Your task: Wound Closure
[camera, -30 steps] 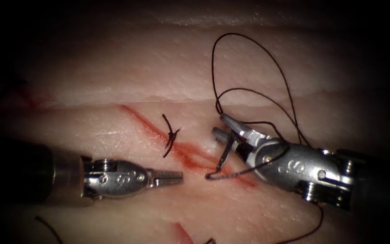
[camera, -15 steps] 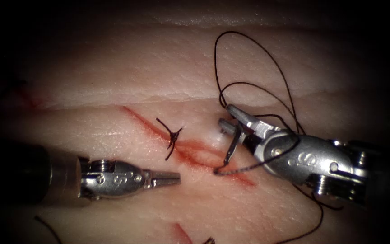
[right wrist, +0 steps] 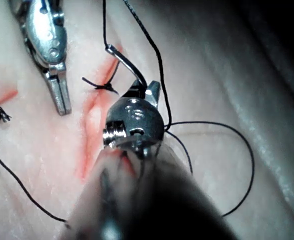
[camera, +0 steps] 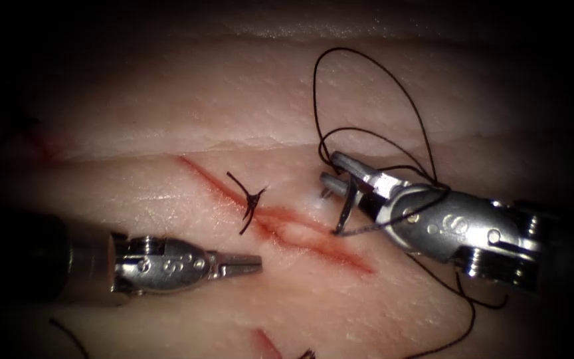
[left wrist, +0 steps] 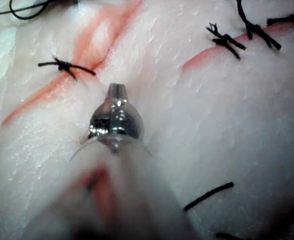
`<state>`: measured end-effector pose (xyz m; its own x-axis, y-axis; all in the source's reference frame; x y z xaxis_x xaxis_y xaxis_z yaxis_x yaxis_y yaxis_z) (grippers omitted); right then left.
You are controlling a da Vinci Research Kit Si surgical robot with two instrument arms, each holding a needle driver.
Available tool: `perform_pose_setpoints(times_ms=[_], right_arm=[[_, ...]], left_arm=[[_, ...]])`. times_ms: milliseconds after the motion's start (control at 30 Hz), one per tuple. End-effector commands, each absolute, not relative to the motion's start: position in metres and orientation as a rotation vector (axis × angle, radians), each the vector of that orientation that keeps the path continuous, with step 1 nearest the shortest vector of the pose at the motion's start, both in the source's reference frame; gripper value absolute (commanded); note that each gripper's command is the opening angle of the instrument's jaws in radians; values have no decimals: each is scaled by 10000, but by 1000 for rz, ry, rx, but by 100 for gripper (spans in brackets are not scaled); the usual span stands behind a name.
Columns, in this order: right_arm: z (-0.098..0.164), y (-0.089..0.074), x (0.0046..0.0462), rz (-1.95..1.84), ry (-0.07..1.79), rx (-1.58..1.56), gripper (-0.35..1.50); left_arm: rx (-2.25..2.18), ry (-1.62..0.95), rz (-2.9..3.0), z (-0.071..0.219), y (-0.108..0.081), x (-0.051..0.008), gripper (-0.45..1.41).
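Tissue (camera: 167,100), cut (camera: 313,236) partly closed.
Right tool (camera: 343,179) clamped on needle (camera: 347,206) mid-curve, tip at cut; left tool (camera: 250,264) together, empty. Risked snagging looped thread (camera: 367,93).

- left hand (camera: 237,264): shiny silver metal, slim tapered tip, rounded knuckle stamped with something like "S", small pivot pins on the side
- behind it there's a pale see-through collar, then a dark shaft
- right hand (camera: 337,178): same polished steel, chunkier wrist with an "S" mark, round screws and a ridged pulley, dark shaft behind
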<state>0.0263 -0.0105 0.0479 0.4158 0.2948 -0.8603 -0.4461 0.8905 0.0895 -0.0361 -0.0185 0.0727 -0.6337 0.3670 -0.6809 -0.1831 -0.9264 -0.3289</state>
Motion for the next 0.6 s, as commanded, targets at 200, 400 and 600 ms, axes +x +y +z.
perform_pose_setpoints(times_ms=[200, 400, 600], right_arm=[[484, -93, 270, 532, 1016, -72, -35], [484, -80, 267, 581, 1027, -7, -35], [479, -75, 267, 489, 1016, -65, -35]], left_arm=[[-1149, -331, 2570, 733, -185, -367, -1], [-1148, -329, 2572, 732, -186, -365, -1], [-1149, -330, 2572, 732, -187, -364, -1]])
